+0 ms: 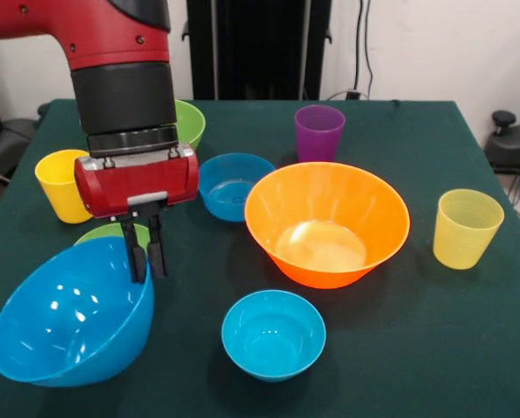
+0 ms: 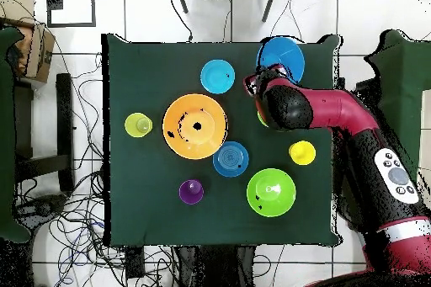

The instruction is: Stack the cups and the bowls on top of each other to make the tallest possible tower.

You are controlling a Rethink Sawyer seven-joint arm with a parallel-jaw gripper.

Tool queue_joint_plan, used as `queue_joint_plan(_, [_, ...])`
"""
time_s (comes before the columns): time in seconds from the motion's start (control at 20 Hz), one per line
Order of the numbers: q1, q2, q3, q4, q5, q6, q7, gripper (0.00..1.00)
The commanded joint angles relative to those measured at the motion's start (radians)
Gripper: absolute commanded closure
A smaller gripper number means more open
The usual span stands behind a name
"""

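Bowls and cups sit spread out on the green table [image 1: 469,348]; we see none stacked. The big orange bowl [image 1: 327,223] stands in the middle. The large blue bowl [image 1: 68,320] is tipped up at the near left. The claw [image 1: 146,252] pinches its rim, fingers closed on it. A small green bowl [image 1: 103,233] peeks out behind. We see two small blue bowls [image 1: 273,334] [image 1: 235,185], a yellow cup [image 1: 62,185], a purple cup [image 1: 319,132], a ribbed pale yellow cup [image 1: 465,228] and a medium green bowl [image 2: 271,192].
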Motion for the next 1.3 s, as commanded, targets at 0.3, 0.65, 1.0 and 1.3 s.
queue_joint_plan(0.3, [0.027, -0.022, -0.024, 0.038, 0.012, 0.099, -0.016, 1.00])
queue_joint_plan(0.65, [0.053, -0.095, -0.043, 0.076, 0.035, 0.102, 0.031, 1.00])
queue_joint_plan(1.0, [0.096, -0.202, -0.075, 0.137, 0.074, 0.120, 0.112, 1.00])
queue_joint_plan(1.3, [0.132, -0.244, -0.105, 0.150, 0.120, 0.143, 0.136, 1.00])
